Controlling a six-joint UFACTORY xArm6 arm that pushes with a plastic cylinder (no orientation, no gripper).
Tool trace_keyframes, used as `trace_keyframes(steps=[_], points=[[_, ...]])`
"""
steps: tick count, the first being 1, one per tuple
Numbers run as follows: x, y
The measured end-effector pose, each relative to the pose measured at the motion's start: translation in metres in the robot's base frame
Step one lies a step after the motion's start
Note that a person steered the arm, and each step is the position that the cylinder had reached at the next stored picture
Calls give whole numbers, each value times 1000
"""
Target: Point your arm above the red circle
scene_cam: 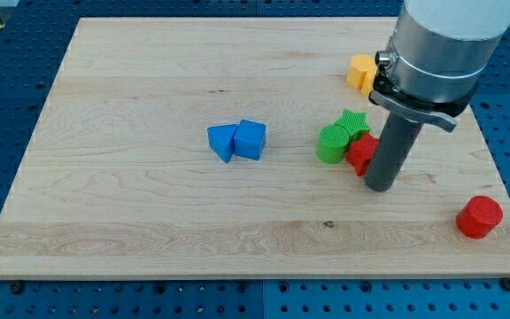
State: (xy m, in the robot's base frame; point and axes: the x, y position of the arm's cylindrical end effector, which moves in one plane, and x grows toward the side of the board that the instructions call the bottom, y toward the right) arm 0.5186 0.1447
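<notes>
Down near the middle-right of the wooden board (149,221), my tip (380,187) rests on the surface at the end of the straight dark rod (391,146), which hangs from a broad grey cylinder (445,44) entering at the view's top right. It is a plain rod end with nothing to spread or pinch, and it holds nothing.

Taking the tip as the landmark: the red circle (479,217), a short red cylinder, lies well apart toward the view's right and a little toward the bottom, close to the board's bottom-right corner. It stands alone, touching no other block.

Just beside the tip on the view's left sits a second red block (359,153), partly hidden by the rod; its shape I cannot make out, nor whether the rod touches it. Beyond that, still to the left and slightly up, a green cylinder (332,143) and a green star (354,122) crowd against it.

Up from the tip, near the board's top edge, an orange block (359,72) peeks out from beside the arm.

Far to the tip's left, two blue blocks press together: a blue triangle (222,141) and a blue cube (251,139).
</notes>
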Motion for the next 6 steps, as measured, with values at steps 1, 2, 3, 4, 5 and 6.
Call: trace_keyframes(steps=[1,2,3,4,5,6], points=[[4,9],[7,15],[7,15],[7,20],[7,21],[7,21]])
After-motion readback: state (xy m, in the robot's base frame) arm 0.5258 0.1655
